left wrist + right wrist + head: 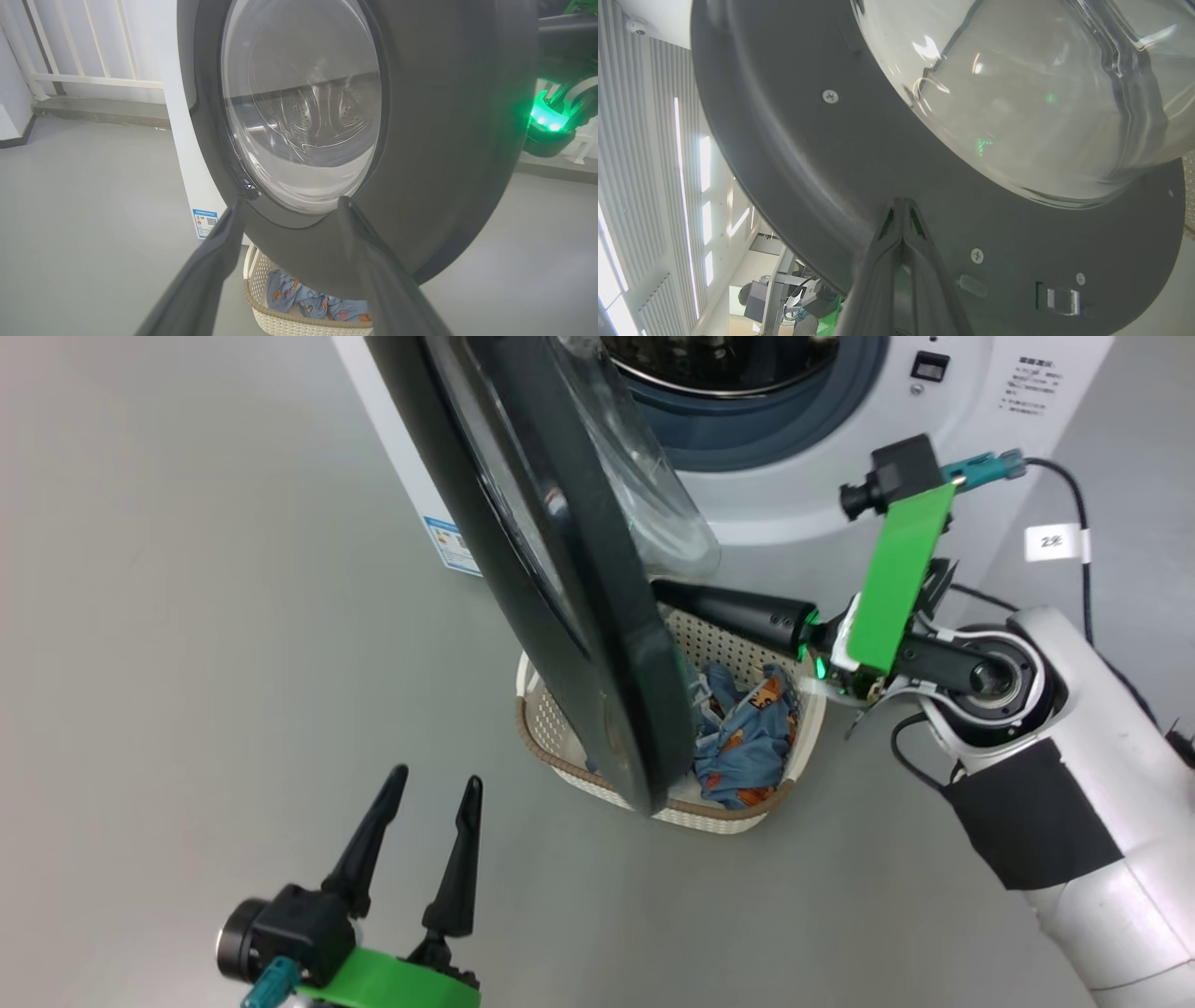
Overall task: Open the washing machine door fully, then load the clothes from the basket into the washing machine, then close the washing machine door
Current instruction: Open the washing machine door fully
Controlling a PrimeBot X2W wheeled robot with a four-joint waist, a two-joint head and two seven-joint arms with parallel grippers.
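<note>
- The washing machine door (pixel 560 569) is about halfway open. From the head cam it's nearly edge-on, running from the top of the view down over the basket (pixel 747 821).
- The clothes (pixel 747 737) are in the basket on the floor in front of the washing machine (pixel 794 504), partly hidden by the door.
- My right hand (pixel 902 203) has its fingers pressed together and is holding nothing. The tips look to be touching the door's inner face just under the glass bowl.
- So the door lies to the left of that hand, and I reckon a push that way swings it fully open. The right arm is clearly the nearer one.
- My left hand (pixel 437 777) is spread and empty, on the door's outer side and well apart from it.
- Writing: the cable tag (pixel 1055 541) reads "2米". The print on the blue label sticker (pixel 448 543) and on the machine's front is too small to read.
</note>
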